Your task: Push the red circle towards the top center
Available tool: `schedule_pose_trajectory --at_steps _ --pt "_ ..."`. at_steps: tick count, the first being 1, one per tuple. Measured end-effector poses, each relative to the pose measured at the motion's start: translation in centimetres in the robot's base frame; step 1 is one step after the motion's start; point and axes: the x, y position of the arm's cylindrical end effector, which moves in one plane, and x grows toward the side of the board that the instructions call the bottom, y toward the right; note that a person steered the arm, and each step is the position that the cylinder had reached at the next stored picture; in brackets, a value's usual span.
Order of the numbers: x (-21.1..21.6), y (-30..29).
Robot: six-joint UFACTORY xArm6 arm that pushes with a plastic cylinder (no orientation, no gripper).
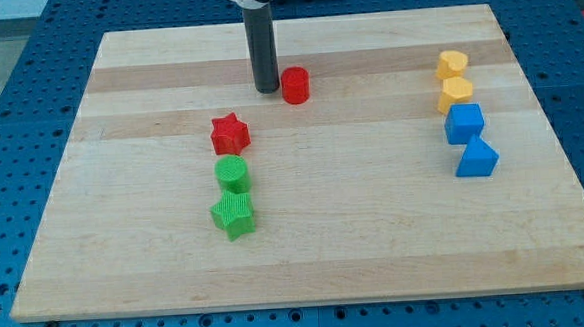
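My tip stood on the counter just beside the red circle, at its 9 o'clock; contact could not be told. The circle sat near top center. My rod carried no tool, so nothing was grasped.

text: none readable | labels: none | brands: none | numbers: none | signs: none | surfaces checked: wooden board, coloured blocks, dark rod, blue perforated table
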Motion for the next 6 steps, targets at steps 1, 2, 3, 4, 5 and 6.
schedule_pose_trajectory --at_steps 1,2,3,4,5,6 --pt "2.8 0.6" --pt "4.5 1.1" --pt "6.3 1.3" --pt "6.6 1.8" --pt "1.6 3.6" --pt "-2.7 5.8"
